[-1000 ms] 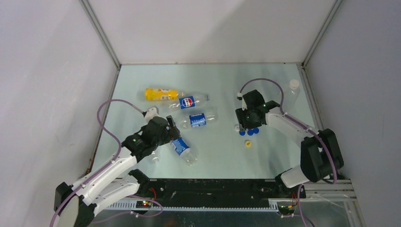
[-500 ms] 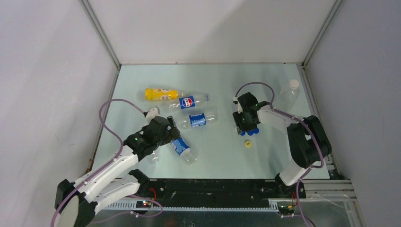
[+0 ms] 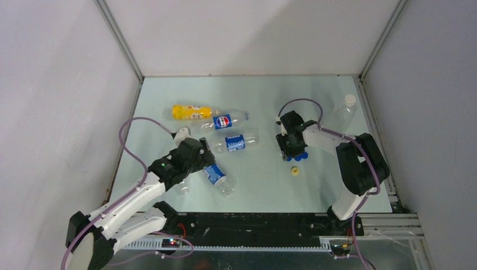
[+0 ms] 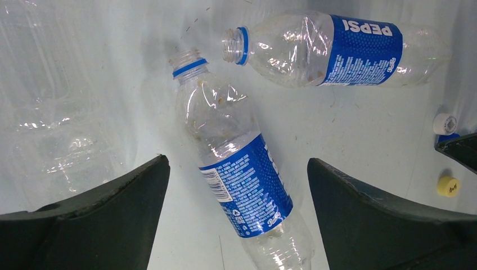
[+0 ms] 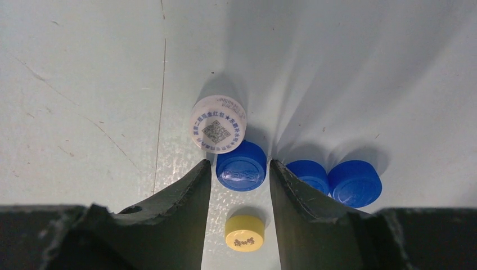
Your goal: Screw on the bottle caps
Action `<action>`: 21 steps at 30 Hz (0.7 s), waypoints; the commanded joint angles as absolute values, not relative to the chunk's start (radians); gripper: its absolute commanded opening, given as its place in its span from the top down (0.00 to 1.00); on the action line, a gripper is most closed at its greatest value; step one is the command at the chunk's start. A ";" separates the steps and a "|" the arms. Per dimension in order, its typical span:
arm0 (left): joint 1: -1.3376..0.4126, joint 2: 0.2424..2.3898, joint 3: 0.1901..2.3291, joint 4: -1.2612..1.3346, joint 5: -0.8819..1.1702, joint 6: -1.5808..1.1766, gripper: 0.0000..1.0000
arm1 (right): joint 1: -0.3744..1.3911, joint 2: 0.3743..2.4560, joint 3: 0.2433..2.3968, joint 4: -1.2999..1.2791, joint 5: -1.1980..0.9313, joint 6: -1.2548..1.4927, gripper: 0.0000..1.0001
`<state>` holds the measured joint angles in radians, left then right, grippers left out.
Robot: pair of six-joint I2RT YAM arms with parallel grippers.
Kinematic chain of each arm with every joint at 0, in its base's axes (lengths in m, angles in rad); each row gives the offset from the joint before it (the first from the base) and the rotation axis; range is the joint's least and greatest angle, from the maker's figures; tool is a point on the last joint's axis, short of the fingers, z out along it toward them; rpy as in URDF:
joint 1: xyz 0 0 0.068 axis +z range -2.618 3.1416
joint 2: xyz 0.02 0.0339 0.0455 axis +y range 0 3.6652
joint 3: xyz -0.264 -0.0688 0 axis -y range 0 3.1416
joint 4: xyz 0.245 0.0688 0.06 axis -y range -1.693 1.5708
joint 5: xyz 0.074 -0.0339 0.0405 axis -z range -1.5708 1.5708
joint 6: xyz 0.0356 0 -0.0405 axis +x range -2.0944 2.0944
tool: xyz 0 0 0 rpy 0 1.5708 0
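My right gripper [image 5: 239, 164] stands low over the bottle caps, its jaws narrow on either side of a blue cap [image 5: 241, 166] with thin slivers of table showing at both flanks. A white cap [image 5: 218, 124] touches that cap at the far side. Two more blue caps [image 5: 355, 183] lie to the right, and a yellow cap [image 5: 244, 233] lies nearer. My left gripper [image 4: 237, 159] is wide open above an uncapped blue-labelled bottle [image 4: 242, 180] that lies on the table, touching nothing. A second open Pepsi bottle [image 4: 337, 48] lies beyond it.
In the top view a yellow-orange bottle [image 3: 191, 112] and another Pepsi bottle [image 3: 225, 121] lie at the back. A clear bottle with a white cap [image 3: 344, 111] stands by the right wall. A crumpled clear bottle [image 4: 56, 140] lies left of my left gripper.
The right arm has lowered its gripper over the caps, its jaws narrowing. The left arm has barely moved.
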<state>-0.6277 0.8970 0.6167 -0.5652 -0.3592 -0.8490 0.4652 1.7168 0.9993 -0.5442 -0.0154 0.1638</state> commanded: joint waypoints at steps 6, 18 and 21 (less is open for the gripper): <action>-0.624 0.908 0.614 -0.551 -0.366 -0.880 0.02 | 0.486 1.747 1.057 -0.534 0.040 0.152 0.59; -0.624 0.969 0.628 -0.573 -0.362 -0.920 0.03 | 0.511 1.680 1.058 -0.597 -0.020 0.150 0.79; -0.624 1.021 0.651 -0.600 -0.368 -0.959 0.03 | 0.532 1.628 1.058 -0.617 -0.039 0.141 0.81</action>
